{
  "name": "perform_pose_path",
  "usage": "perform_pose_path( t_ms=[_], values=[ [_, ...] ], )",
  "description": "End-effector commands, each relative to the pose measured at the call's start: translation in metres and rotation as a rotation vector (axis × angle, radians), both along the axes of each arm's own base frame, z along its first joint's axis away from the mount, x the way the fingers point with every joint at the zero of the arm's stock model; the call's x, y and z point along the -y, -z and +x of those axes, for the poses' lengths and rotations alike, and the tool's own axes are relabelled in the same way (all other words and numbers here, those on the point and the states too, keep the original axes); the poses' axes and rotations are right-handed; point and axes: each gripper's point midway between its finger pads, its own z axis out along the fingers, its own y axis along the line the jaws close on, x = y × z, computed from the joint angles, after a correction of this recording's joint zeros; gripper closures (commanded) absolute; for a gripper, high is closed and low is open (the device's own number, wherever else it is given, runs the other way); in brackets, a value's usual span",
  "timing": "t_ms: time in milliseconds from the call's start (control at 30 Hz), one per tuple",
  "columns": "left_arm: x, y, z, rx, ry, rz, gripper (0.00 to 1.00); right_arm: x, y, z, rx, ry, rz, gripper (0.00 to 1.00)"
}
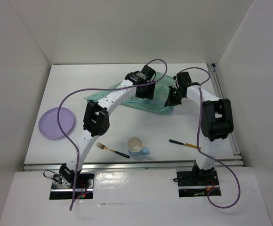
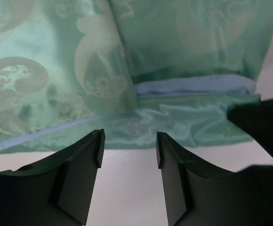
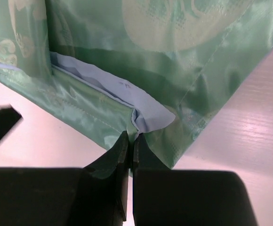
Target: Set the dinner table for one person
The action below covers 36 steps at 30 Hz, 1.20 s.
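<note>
A teal patterned cloth (image 1: 127,96) lies folded and rumpled on the far middle of the white dinner table (image 1: 80,84). My right gripper (image 3: 132,139) is shut on the cloth's near edge (image 3: 146,120), where the pale blue lining shows. My left gripper (image 2: 128,146) is open and empty, its fingers (image 2: 87,155) just short of the cloth's near edge (image 2: 174,122). In the top view the left gripper (image 1: 145,90) is over the cloth's middle and the right gripper (image 1: 171,100) at its right end.
A lilac plate (image 1: 56,123) lies at the left edge. A fork (image 1: 112,149), a light blue cup (image 1: 136,146) and a knife (image 1: 184,144) lie near the front edge. White walls stand around the table.
</note>
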Motion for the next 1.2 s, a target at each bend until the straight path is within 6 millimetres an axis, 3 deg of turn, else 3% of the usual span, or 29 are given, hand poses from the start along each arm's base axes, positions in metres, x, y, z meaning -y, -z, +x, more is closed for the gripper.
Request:
perform_pose_path(
  t_ms=[0, 133, 200, 233, 333, 367, 433, 467, 533, 567, 633, 667, 733, 767, 867, 967, 1067, 1167],
  values=[
    [-0.002, 0.003, 0.023, 0.058, -0.085, -0.005, 0.38, -0.010, -0.022, 0.010, 0.088, -0.009, 0.047, 1.00],
    [-0.008, 0.010, 0.024, 0.052, -0.122, 0.020, 0.41, -0.016, -0.020, 0.000, 0.068, -0.024, 0.086, 1.00],
    [-0.023, -0.002, 0.030, 0.030, -0.163, -0.025, 0.43, -0.019, -0.020, -0.008, 0.072, -0.033, 0.087, 1.00],
    [-0.038, -0.019, 0.034, 0.010, -0.202, -0.082, 0.44, -0.019, -0.022, -0.016, 0.081, -0.050, 0.088, 1.00],
    [-0.070, -0.045, 0.040, -0.020, -0.265, -0.172, 0.44, -0.023, -0.021, -0.034, 0.102, -0.107, 0.036, 1.00],
    [-0.099, -0.069, 0.051, 0.010, -0.320, -0.207, 0.44, -0.024, -0.021, -0.045, 0.117, -0.118, -0.007, 1.00],
    [-0.132, -0.082, 0.052, 0.003, -0.372, -0.208, 0.44, -0.022, -0.019, -0.059, 0.109, -0.130, -0.060, 1.00],
    [-0.163, -0.096, 0.057, 0.018, -0.427, -0.214, 0.44, -0.022, -0.019, -0.067, 0.127, -0.140, -0.106, 1.00],
    [-0.201, -0.095, 0.050, -0.024, -0.512, -0.186, 0.41, -0.020, -0.017, -0.078, 0.123, -0.138, -0.163, 0.99],
    [-0.236, -0.082, 0.046, -0.065, -0.581, -0.163, 0.41, -0.018, -0.012, -0.086, 0.108, -0.142, -0.211, 0.92],
    [-0.270, -0.084, 0.034, -0.089, -0.666, -0.167, 0.38, -0.014, -0.012, -0.089, 0.108, -0.114, -0.239, 0.71],
    [-0.299, -0.063, 0.021, -0.148, -0.729, -0.142, 0.38, -0.016, -0.014, -0.096, 0.107, -0.114, -0.243, 0.46],
    [-0.320, -0.061, 0.008, -0.165, -0.781, -0.152, 0.38, -0.019, -0.016, -0.100, 0.112, -0.117, -0.237, 0.38],
    [-0.336, -0.046, -0.001, -0.205, -0.816, -0.158, 0.38, -0.020, -0.020, -0.098, 0.129, -0.114, -0.231, 0.38],
    [-0.350, -0.035, -0.015, -0.230, -0.815, -0.156, 0.37, -0.022, -0.029, -0.097, 0.148, -0.086, -0.208, 0.35],
    [-0.351, -0.028, -0.016, -0.245, -0.749, -0.125, 0.37, -0.029, -0.041, -0.086, 0.157, -0.071, -0.156, 0.38],
    [-0.345, -0.021, -0.020, -0.261, -0.727, -0.044, 0.37, -0.066, -0.060, -0.056, 0.140, -0.098, -0.007, 0.36],
    [-0.344, -0.026, -0.022, -0.226, -0.727, -0.027, 0.37, -0.088, -0.062, -0.034, 0.107, -0.074, 0.082, 0.27]
  ],
)
